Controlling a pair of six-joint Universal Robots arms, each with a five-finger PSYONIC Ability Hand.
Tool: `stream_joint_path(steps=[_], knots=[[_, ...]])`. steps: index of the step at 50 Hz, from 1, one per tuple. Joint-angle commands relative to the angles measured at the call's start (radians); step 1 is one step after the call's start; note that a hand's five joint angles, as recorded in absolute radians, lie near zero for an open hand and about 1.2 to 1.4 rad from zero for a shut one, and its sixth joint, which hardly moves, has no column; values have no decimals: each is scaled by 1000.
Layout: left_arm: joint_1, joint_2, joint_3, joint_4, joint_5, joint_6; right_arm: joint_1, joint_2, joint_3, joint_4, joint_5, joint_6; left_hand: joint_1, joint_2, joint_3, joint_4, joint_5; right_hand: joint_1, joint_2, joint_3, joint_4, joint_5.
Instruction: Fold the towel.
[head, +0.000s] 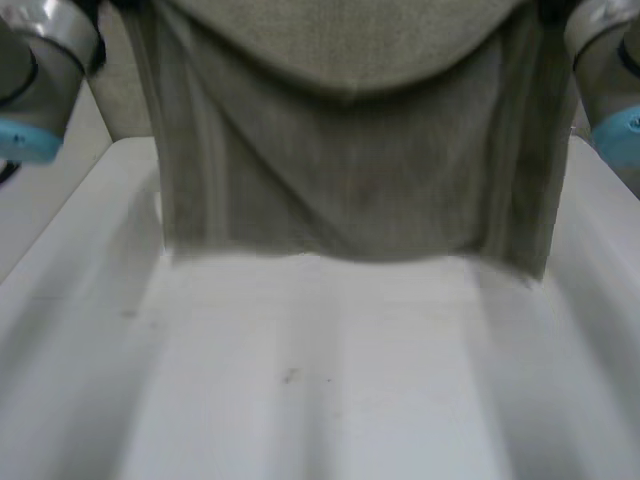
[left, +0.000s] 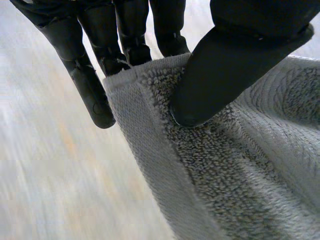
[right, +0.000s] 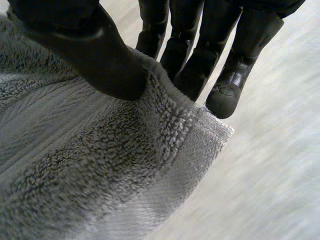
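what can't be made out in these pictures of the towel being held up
Head view: the towel hides the far part of the table; the towel's top is cut off by the edge.
Head view: a dark speck on the table is too small to identify.
Left wrist view: the towel covers some fingertips of the pinching left hand.
Right wrist view: the same for the right hand.

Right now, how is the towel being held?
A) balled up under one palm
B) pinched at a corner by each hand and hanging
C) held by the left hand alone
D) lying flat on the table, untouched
B: the left hand pinches a corner of the towel between thumb and fingers, the right hand does likewise, and the cloth hangs down over the table.
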Motion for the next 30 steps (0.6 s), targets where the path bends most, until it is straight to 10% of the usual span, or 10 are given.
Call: stream_joint_path(steps=[1, 10, 30], knots=[[-10, 66, 7, 217, -67, -125, 5, -79, 8, -162, -4, 87, 200, 178, 180, 179, 189, 48, 61, 60, 53, 53], [13, 146, -419, 157, -46, -138, -11, -126, 347, 60, -125, 49, 200, 178, 180, 179, 189, 48, 61, 60, 53, 53], [125, 203, -1188, 335, 95, 17, -118, -240, 1171, -124, -251, -167, 200, 178, 180, 179, 189, 48, 61, 60, 53, 53]])
